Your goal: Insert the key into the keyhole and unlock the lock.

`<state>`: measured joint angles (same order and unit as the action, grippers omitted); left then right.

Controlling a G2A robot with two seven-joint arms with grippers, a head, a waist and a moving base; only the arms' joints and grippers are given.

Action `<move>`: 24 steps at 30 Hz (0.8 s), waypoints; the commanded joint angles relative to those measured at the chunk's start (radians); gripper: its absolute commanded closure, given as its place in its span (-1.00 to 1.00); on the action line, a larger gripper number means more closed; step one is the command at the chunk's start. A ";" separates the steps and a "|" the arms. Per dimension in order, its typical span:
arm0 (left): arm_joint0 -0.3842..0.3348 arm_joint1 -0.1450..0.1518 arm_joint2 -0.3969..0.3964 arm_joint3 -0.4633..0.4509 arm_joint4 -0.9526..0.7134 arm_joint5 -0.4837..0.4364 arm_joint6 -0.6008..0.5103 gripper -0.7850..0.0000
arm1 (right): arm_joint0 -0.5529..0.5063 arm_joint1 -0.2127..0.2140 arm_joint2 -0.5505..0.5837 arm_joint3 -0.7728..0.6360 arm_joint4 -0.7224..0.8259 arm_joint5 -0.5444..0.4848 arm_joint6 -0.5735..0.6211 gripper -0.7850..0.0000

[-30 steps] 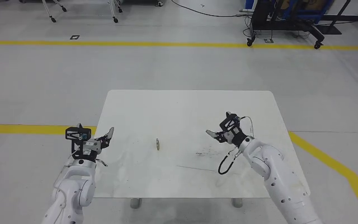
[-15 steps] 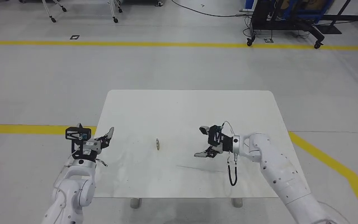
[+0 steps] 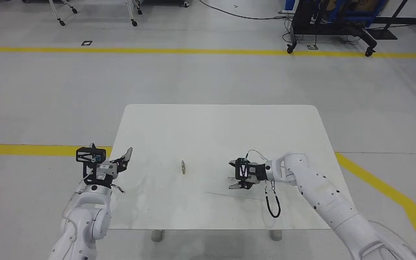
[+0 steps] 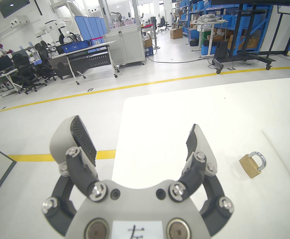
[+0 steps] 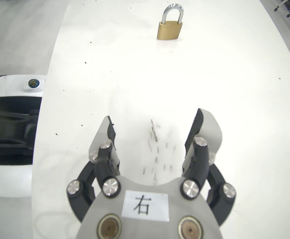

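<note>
The left gripper (image 4: 136, 127) and the right gripper (image 5: 155, 116) are wide open, empty. A thin flat key (image 5: 154, 130) lies near the right one's ribbed pads (image 5: 192, 127); a brass lock (image 5: 170, 29) is beyond.

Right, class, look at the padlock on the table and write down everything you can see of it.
The padlock has a squarish, brass-coloured body and a shiny silver metal shackle. Both legs of the shackle are seated in the body, so it looks locked. It appears to stand upright on its bottom edge, shackle up, left of the middle of the white table. Only the table touches it.
</note>
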<state>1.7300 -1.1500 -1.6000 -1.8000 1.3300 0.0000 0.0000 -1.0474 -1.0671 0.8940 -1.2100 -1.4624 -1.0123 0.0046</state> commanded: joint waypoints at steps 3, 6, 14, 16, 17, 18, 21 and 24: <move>0.000 0.000 0.000 0.000 0.000 0.000 0.000 -1.00 | 0.023 -0.002 -0.028 0.020 0.006 0.000 0.032 0.04; 0.000 0.000 0.000 0.000 0.000 0.000 0.000 -1.00 | 0.034 -0.002 -0.038 0.025 0.006 0.000 0.042 0.07; 0.000 0.000 0.000 0.000 0.000 0.000 0.000 -1.00 | 0.037 -0.005 -0.046 0.022 0.002 0.015 0.061 0.15; 0.000 0.000 0.000 0.000 0.000 0.000 0.000 -1.00 | 0.039 -0.007 -0.052 0.018 -0.002 0.019 0.066 0.20; 0.000 0.000 0.000 0.000 0.000 0.000 0.000 -1.00 | 0.040 -0.008 -0.055 0.015 -0.004 0.021 0.069 0.24; 0.000 0.000 0.000 0.000 0.000 0.000 0.000 -1.00 | 0.041 -0.009 -0.058 0.014 -0.006 0.024 0.073 0.26; 0.000 0.000 0.000 0.000 0.000 0.000 0.000 -1.00 | 0.044 -0.013 -0.068 0.011 -0.009 0.032 0.086 0.42; 0.000 0.000 0.000 0.000 0.000 0.000 0.000 -1.00 | 0.048 -0.015 -0.075 0.011 -0.009 0.034 0.091 0.98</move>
<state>1.7300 -1.1500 -1.6000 -1.8000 1.3300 0.0000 0.0000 -1.0001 -1.0820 0.8204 -1.1989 -1.4716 -0.9787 0.0950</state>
